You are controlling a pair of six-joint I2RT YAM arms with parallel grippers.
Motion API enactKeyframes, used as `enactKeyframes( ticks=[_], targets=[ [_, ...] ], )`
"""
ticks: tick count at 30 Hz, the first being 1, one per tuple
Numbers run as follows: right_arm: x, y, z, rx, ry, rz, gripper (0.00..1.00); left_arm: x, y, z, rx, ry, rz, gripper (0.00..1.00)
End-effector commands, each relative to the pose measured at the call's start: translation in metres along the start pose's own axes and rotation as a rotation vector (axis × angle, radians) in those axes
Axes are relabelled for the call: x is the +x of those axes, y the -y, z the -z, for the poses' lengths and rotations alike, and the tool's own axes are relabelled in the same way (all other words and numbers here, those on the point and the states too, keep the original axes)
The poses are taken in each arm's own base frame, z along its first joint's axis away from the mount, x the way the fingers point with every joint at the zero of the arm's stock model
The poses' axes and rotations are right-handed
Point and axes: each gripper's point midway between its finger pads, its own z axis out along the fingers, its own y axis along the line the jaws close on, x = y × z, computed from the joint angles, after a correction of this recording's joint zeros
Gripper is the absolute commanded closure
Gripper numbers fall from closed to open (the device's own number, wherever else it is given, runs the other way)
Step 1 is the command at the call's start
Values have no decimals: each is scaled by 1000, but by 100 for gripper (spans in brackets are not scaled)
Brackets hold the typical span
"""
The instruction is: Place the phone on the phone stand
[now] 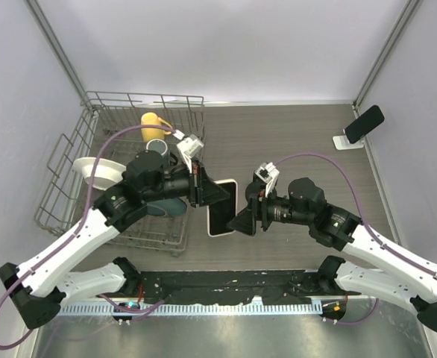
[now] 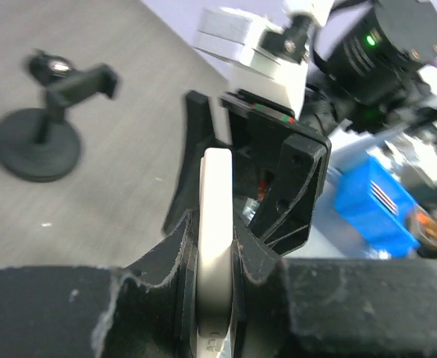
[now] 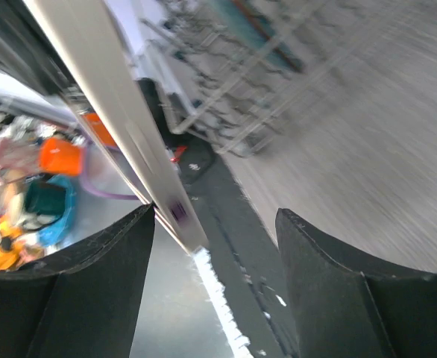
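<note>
The phone (image 1: 222, 212), white-edged with a dark screen, is held off the table at the middle. My left gripper (image 1: 217, 195) is shut on its far end; in the left wrist view the phone's white edge (image 2: 217, 186) stands clamped between my fingers (image 2: 217, 235). My right gripper (image 1: 242, 221) is open at the phone's right side. In the right wrist view the phone's edge (image 3: 121, 112) runs down beside my left finger, with the jaws (image 3: 217, 212) wide apart. The phone stand (image 1: 350, 138), a white base under a dark tilted plate, sits at the far right.
A wire dish rack (image 1: 69, 171) at the left holds a yellow cup (image 1: 155, 123) and a white plate (image 1: 99, 170). A dark round-based holder (image 2: 36, 142) shows far off in the left wrist view. White walls enclose the table.
</note>
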Motion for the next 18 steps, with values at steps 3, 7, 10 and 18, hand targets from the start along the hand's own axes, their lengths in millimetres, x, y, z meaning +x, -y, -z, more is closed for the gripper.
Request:
enactKeyframes(
  ticks=[3, 7, 10, 18],
  targets=[
    [-14, 85, 50, 583, 86, -9, 28, -59, -23, 56, -361, 225, -154, 100],
    [-21, 127, 92, 946, 149, -78, 29, -60, -27, 62, -390, 236, -173, 100],
    [-32, 137, 97, 1039, 172, -68, 34, -56, -23, 55, -349, 219, -166, 100],
    [-68, 147, 100, 1152, 256, 32, 54, -46, -15, 46, -267, 194, -150, 100]
  ],
)
